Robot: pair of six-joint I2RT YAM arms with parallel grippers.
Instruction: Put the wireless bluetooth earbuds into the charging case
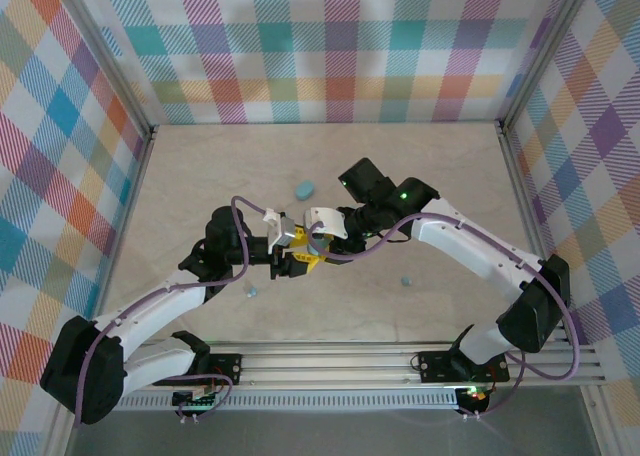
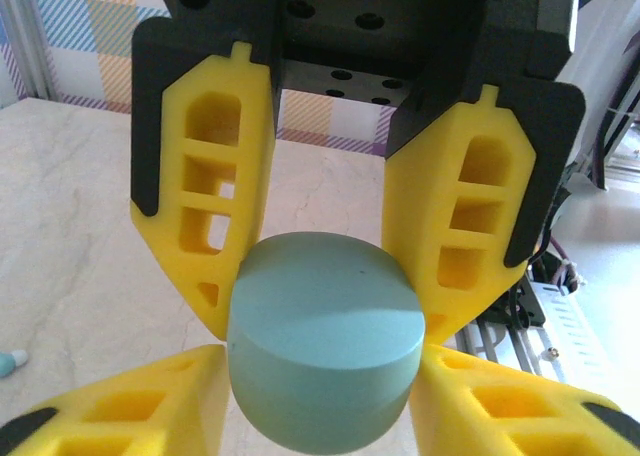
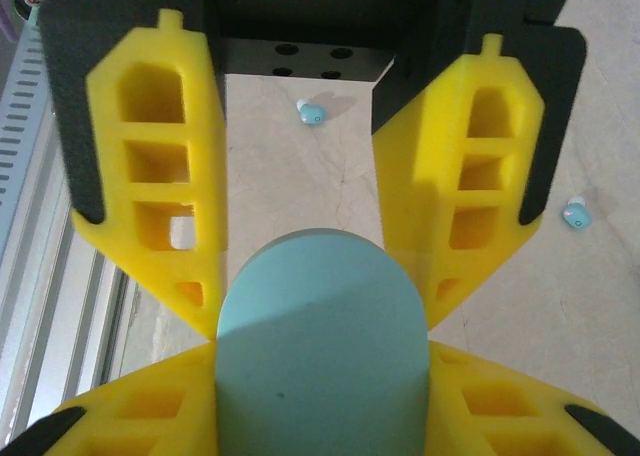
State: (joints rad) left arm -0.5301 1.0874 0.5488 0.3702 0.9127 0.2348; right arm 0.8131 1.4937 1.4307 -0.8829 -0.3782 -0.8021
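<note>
While my left claw (image 2: 322, 318) and right claw (image 3: 322, 314) both clamp one smooth light-blue oval plastic charging case (image 3: 320, 396), a second oval (image 1: 304, 189) and two tiny light-blue rounded earbuds (image 1: 250, 291) (image 1: 407, 280) lie outside it on the pale tabletop (image 1: 430, 166).

the charging case (image 2: 320, 346) is smooth, matt light-blue plastic with a soft sheen on its flat face; the fingers (image 2: 205, 206) against it are matt yellow plastic backed by dull black plastic; the table (image 1: 400, 166) under the case is pale, marble-veined and smooth; the earbuds (image 3: 312, 113) beyond it look glossy; the walls (image 1: 330, 46) behind the case look like checked cloth
</note>
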